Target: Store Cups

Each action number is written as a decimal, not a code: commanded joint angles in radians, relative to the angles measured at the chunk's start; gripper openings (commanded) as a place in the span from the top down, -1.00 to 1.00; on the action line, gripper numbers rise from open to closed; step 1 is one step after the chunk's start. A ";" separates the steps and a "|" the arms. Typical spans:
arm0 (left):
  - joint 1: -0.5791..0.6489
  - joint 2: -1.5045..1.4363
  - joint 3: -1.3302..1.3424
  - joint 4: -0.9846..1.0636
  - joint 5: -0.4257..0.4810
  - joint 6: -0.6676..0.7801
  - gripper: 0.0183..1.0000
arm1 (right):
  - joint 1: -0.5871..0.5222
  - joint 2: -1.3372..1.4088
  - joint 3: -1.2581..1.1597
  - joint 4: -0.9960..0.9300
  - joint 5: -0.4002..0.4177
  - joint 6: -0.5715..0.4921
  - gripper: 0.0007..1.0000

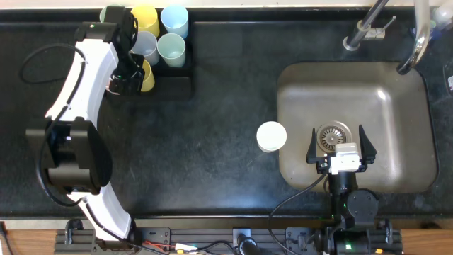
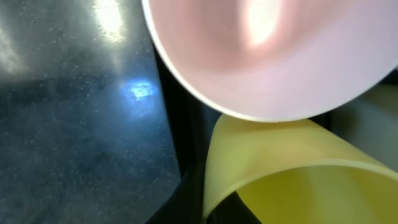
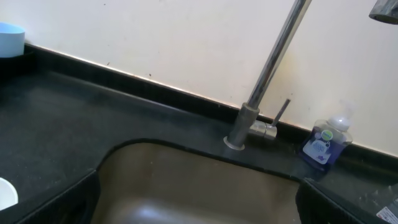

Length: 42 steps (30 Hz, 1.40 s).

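Speckled counter (image 1: pixel 226 92) bears a round white cup (image 1: pixel 271 136) (steel sink (image 1: pixel 396 92) beside).

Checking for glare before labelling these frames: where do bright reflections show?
Left wrist view: a bluish-white glare patch on the countertop and a bright highlight inside the pink cup; top view: soft sheen on the sink wall; right wrist view: no strong glare.
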State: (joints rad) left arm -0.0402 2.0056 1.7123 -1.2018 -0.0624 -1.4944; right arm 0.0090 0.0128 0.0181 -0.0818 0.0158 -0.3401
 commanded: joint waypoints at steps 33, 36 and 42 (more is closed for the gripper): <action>-0.008 -0.144 -0.084 -0.027 -0.011 -0.047 -1.00 | 0.005 -0.008 -0.014 0.005 0.008 0.003 -1.00; -0.008 -0.213 -0.084 -0.043 -0.010 -0.047 -1.00 | 0.005 -0.008 -0.014 0.005 0.007 0.003 -0.99; -0.008 -0.385 -0.084 -0.076 -0.009 0.039 -1.00 | 0.005 -0.008 -0.014 0.005 0.007 0.003 -0.99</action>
State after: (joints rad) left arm -0.0441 1.7111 1.6276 -1.2671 -0.0490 -1.5108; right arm 0.0090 0.0128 0.0181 -0.0822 0.0158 -0.3408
